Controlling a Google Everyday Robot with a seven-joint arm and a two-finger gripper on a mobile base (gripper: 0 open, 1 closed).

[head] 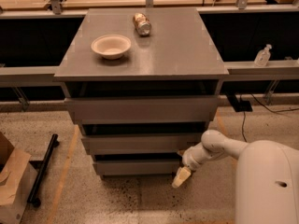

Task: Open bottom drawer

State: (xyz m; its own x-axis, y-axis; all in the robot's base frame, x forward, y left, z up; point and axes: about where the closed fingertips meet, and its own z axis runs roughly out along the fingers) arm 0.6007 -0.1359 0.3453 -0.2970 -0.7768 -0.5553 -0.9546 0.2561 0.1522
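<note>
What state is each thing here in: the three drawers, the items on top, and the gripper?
Bottom drawer: looks closed, no inside showing.
Middle drawer: looks closed.
Top drawer: looks closed.
Bowl: upright and empty on the cabinet top.
Can: lying on its side behind the bowl.
Bottle: upright, off to the right.
Gripper: low at the bottom drawer's right end; contact unclear.
</note>
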